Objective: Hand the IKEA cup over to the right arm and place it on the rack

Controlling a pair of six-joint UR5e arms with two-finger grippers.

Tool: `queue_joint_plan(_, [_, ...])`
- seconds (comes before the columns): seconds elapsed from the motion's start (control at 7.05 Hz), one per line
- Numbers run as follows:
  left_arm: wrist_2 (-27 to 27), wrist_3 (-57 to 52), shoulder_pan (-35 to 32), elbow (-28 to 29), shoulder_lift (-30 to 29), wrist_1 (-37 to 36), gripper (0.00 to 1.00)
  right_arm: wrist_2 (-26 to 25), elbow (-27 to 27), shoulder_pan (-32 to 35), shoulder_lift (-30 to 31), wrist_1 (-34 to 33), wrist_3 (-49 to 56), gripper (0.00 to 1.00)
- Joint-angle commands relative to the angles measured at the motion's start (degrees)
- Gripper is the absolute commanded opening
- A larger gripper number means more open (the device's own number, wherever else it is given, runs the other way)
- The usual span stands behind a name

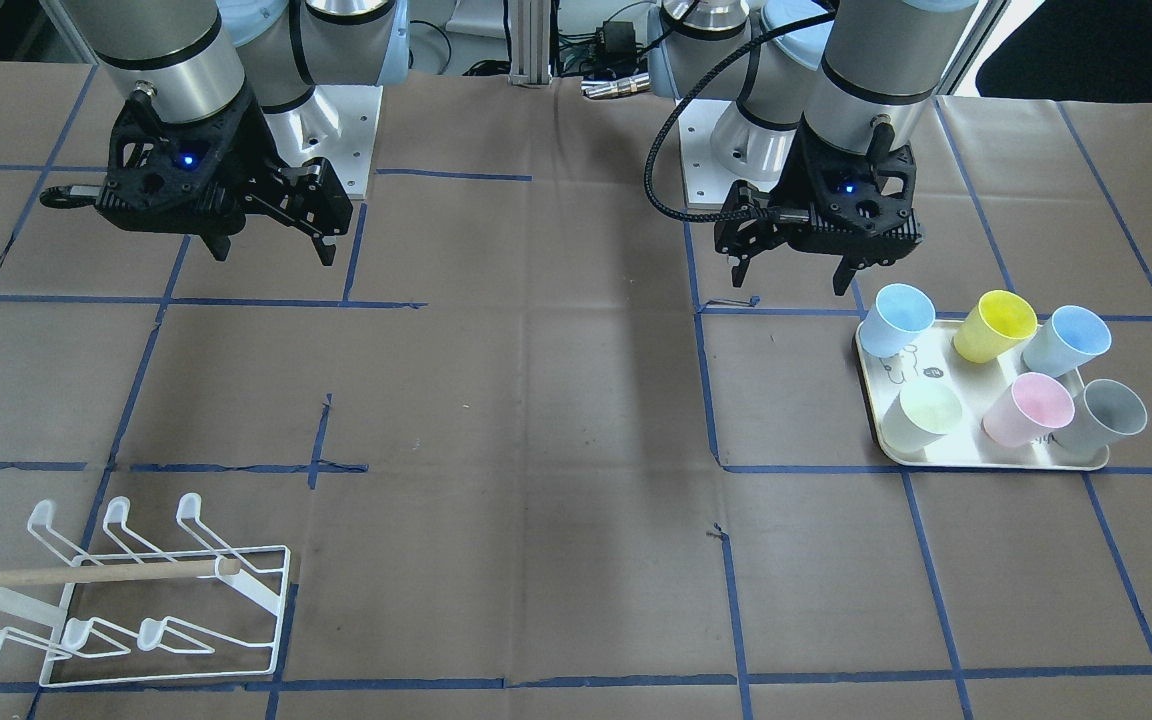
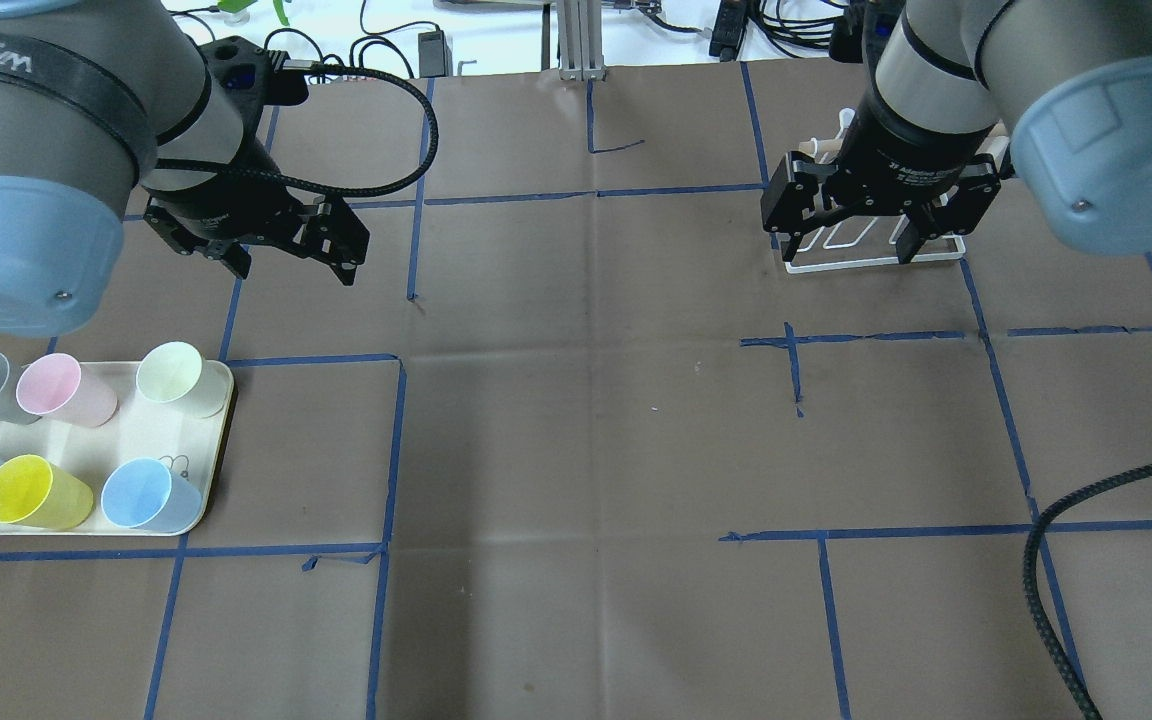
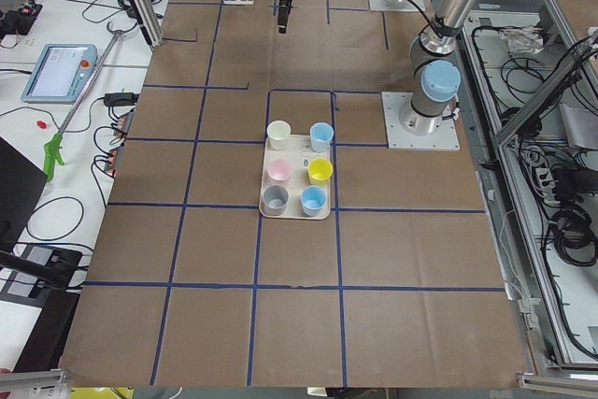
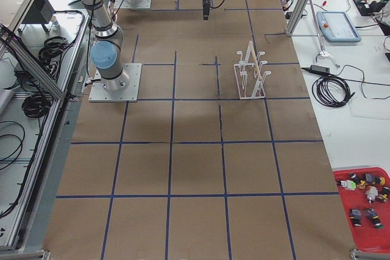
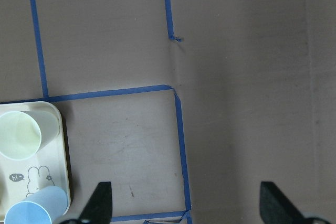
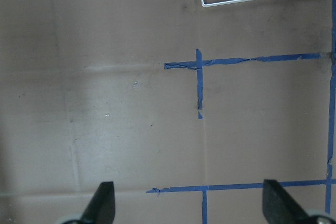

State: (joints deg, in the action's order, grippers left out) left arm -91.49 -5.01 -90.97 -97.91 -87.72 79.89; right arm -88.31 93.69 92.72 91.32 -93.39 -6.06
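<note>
- Waiting on the first step, I judge: all six cups (image 2: pixel 31 492) stand on the tray (image 2: pixel 141 432) at 8 o'clock of the overhead view.
- The left arm (image 2: pixel 86 110) hovers at 10 o'clock, left jaws released and empty. The right arm (image 2: pixel 946 90) hovers at 2 o'clock, right jaws spread, holding nothing.
- The rack (image 1: pixel 116 573) sits partly under the right arm, unloaded.
- Next, probably: left jaws travel toward 7 o'clock onto the pale-green cup (image 2: pixel 171 375), at the tray's 1 o'clock corner.
- Neighbouring cups and the tray rim crowd that grasp. The surface (image 2: pixel 586 450) between the arms shows only paper and tape, giving room for the hand-over.
</note>
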Motion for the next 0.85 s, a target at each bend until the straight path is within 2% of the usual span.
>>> queue_joint_plan(0.0, [0.1, 0.0, 0.0, 0.0, 0.1, 0.0, 1.00, -0.1, 0.0, 0.0, 0.0, 0.1, 0.1, 1.00])
queue_joint_plan(0.71, [0.2, -0.1, 0.0, 0.0, 0.1, -0.1, 1.00, 0.0, 0.0, 0.0, -0.1, 0.4, 0.1, 1.00])
